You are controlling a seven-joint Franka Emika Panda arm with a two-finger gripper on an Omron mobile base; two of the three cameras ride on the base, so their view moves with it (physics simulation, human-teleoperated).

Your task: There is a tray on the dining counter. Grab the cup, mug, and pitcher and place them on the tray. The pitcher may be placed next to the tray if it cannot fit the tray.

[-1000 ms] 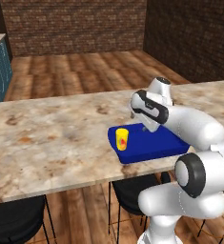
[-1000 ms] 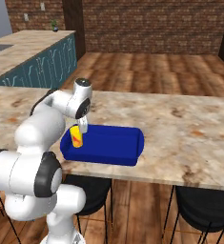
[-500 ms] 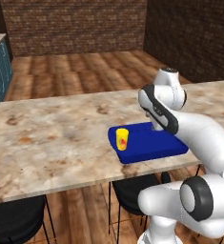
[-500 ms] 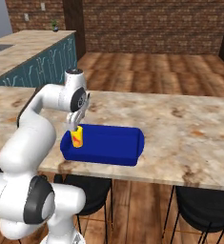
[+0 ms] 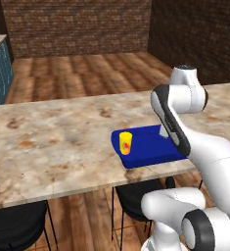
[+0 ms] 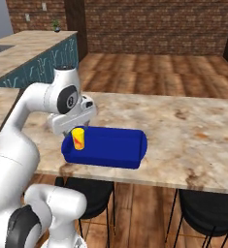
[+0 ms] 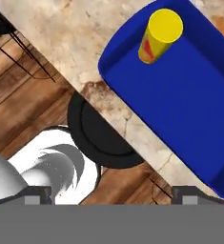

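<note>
The cup [image 5: 125, 143] stands upright at the left end of the tray [image 5: 150, 147] on the dining counter [image 5: 57, 142]. The gripper [image 6: 84, 110], jaws spread and empty, has swung up and away from it. By judgement, the cup's placement is done; mug and pitcher remain.

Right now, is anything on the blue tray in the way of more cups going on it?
Just one thing: the small yellow cup with the red mark stands upright at one end of the shallow blue tray. The rest of the tray floor is bare, so nothing visible blocks it.
</note>
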